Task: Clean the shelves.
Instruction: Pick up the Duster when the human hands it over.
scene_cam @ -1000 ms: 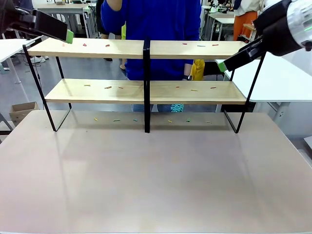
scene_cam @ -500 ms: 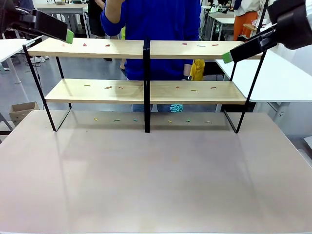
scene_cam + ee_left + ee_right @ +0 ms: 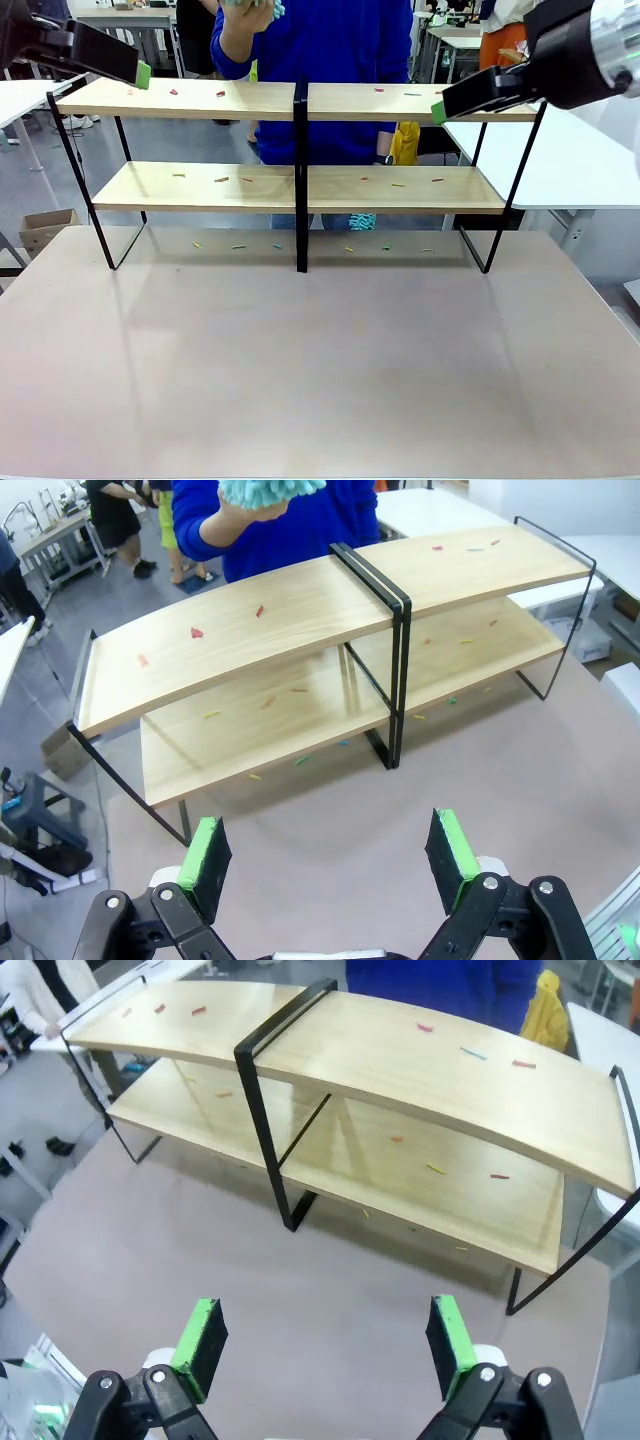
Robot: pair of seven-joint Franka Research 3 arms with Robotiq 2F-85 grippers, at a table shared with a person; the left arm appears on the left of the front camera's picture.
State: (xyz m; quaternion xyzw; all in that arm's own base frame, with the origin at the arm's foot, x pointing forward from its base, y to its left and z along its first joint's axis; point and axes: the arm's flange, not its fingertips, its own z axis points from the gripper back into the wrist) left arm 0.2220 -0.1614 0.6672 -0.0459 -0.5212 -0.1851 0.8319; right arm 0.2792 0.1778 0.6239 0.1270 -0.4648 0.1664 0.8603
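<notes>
One set of shelves, four boards. Six coloured scraps per tier, six more beneath. One left gripper, one right gripper, several people, two teal dusters.

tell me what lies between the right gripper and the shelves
In the right wrist view, only bare tabletop stretches from the open right gripper to the shelves; coloured scraps lie on the boards.

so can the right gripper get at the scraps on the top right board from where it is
Probably yes. The right gripper hangs open short of the shelves, facing the top right board from above, with nothing between it and the scraps; the black central post stands off to one side.
</notes>
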